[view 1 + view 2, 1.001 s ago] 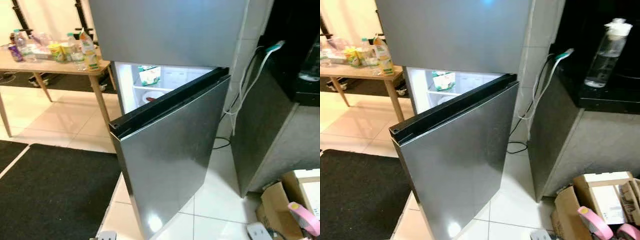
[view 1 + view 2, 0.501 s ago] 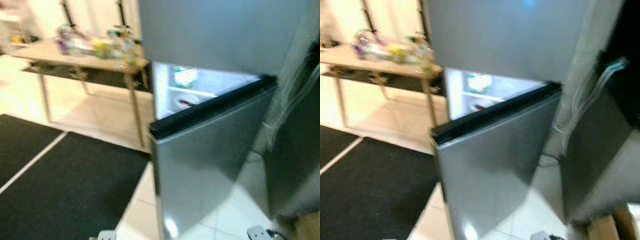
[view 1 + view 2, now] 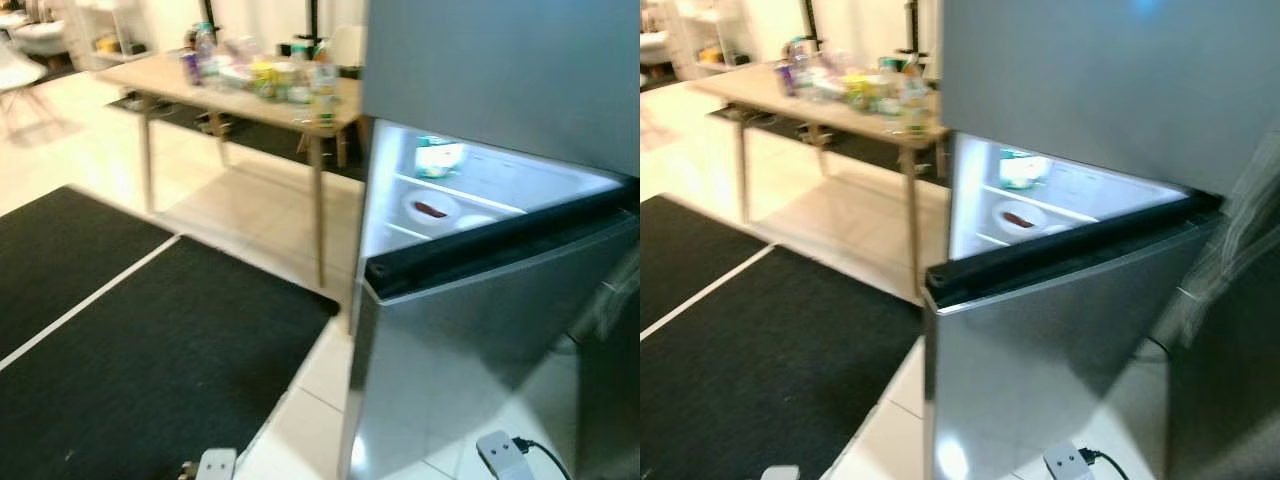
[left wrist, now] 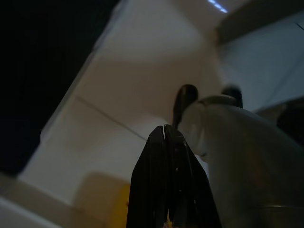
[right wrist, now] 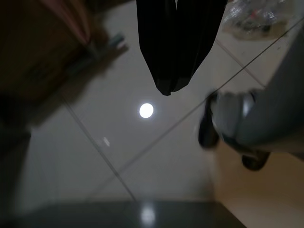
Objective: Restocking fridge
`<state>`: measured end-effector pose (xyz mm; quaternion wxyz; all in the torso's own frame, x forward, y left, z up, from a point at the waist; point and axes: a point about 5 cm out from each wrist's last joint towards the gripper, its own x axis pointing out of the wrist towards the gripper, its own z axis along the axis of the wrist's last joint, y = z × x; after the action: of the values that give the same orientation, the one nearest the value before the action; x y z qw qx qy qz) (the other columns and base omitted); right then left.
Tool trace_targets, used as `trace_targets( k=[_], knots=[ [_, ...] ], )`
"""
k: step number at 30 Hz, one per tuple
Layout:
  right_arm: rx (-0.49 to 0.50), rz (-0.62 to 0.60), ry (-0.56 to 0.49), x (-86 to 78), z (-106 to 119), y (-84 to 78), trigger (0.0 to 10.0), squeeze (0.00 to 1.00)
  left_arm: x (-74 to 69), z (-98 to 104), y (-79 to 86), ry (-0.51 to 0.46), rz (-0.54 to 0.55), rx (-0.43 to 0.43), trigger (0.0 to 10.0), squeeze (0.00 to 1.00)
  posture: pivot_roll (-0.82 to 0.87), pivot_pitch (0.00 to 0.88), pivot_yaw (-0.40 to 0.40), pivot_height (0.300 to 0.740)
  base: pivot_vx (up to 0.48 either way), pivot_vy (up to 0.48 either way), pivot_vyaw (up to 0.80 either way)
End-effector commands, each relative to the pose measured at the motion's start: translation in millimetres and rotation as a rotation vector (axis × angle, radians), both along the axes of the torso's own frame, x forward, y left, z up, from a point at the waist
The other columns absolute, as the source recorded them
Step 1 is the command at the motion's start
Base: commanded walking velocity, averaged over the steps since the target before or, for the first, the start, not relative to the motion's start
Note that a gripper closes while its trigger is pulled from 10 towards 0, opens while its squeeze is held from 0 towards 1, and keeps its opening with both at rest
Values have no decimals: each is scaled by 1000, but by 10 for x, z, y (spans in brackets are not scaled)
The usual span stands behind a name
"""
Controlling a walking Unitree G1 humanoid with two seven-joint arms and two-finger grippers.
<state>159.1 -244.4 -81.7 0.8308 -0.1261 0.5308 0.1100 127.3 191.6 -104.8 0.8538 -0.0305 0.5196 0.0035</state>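
Silver fridge (image 3: 520, 90) at frame right, its lower door (image 3: 480, 340) stood ajar, lit shelves held a plate (image 3: 431, 208), bottles crowded the bench (image 3: 250, 95) upper left, left gripper (image 4: 167, 130) and right gripper (image 5: 167, 90) hung closed, empty, above floor tiles.

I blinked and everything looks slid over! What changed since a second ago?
The camera swung left, so the wooden table with bottles and the black mat show more, and the fridge sits further right. Nothing was grabbed or let go. The fridge door stays open, and both hands hang shut over the floor.
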Motion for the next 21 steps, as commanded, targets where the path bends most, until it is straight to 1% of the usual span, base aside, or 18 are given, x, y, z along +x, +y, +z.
trace_targets(
  k=[1, 3, 5, 8, 9, 10, 11, 12, 13, 14, 15, 16, 17, 18, 19, 20, 21],
  knots=[
    [38, -25, -37, 71, 21, 48, 10000, 0, -109, -35, 8, 37, 11, -2, 10000, 0, -97, 0, -20, 740, 0, 0, 0],
    [42, -29, -47, 90, 29, 55, 10000, 0, -111, -35, 9, 37, 11, -2, 10000, 0, -97, 0, -20, 740, 0, 0, 0],
    [80, -84, -104, 199, 80, 63, 10000, 0, -119, -37, 11, 39, 11, -3, 10000, 0, -99, 0, -20, 740, 0, 0, 0],
    [96, -104, -128, 243, 103, 64, 10000, 0, -121, -37, 12, 40, 11, -3, 10000, 0, -99, 0, -20, 740, 0, 0, 0],
    [152, -130, -177, 340, 157, 87, 10000, 0, -126, -39, 13, 41, 11, -4, 10000, 0, -100, 0, -19, 740, 0, 0, 0],
    [260, -154, -256, 500, 254, 143, 10000, 0, -132, -40, 12, 43, 11, -5, 10000, 0, -100, 0, -19, 740, 0, 0, 0],
    [306, -159, -287, 564, 296, 169, 10000, 0, -134, -41, 12, 43, 11, -5, 10000, 0, -100, 0, -19, 740, 0, 0, 0],
    [379, -154, -332, 668, 371, 210, 10000, 0, -137, -41, 11, 43, 12, -6, 10000, 0, -101, 0, -20, 740, 0, 0, 0],
    [379, -154, -332, 668, 371, 210, 10000, 0, -137, -41, 11, 43, 12, -6, 10000, 0, -101, 0, -20, 740, 0, 0, 0],
    [447, -148, -376, 770, 451, 246, 10000, 0, -138, -42, 12, 43, 12, -7, 10000, 0, -101, 0, -20, 740, 0, 0, 0],
    [447, -148, -376, 770, 451, 246, 10000, 0, -138, -42, 12, 43, 12, -7, 10000, 0, -101, 0, -20, 740, 0, 0, 0],
    [531, -128, -425, 894, 558, 292, 10000, 0, -138, -42, 11, 43, 12, -8, 10000, 0, -101, 0, -20, 740, 0, 0, 0],
    [531, -128, -425, 894, 558, 292, 10000, 0, -138, -42, 11, 43, 12, -8, 10000, 0, -101, 0, -20, 740, 0, 0, 0],
    [594, -108, -462, 986, 646, 325, 10000, 0, -139, -42, 10, 43, 12, -9, 10000, 0, -101, 0, -20, 740, 0, 0, 0],
    [594, -108, -462, 986, 646, 325, 10000, 0, -139, -42, 10, 43, 12, -9, 10000, 0, -101, 0, -20, 740, 0, 0, 0],
    [674, -61, -509, 1119, 781, 383, 10000, 0, -137, -41, 9, 42, 11, -9, 10000, 0, -101, 0, -20, 740, 0, 0, 0],
    [756, 7, -562, 1280, 954, 476, 10000, 0, -133, -40, 10, 41, 10, -10, 10000, 0, -106, 0, -15, 740, 0, 0, 0]
  ],
)
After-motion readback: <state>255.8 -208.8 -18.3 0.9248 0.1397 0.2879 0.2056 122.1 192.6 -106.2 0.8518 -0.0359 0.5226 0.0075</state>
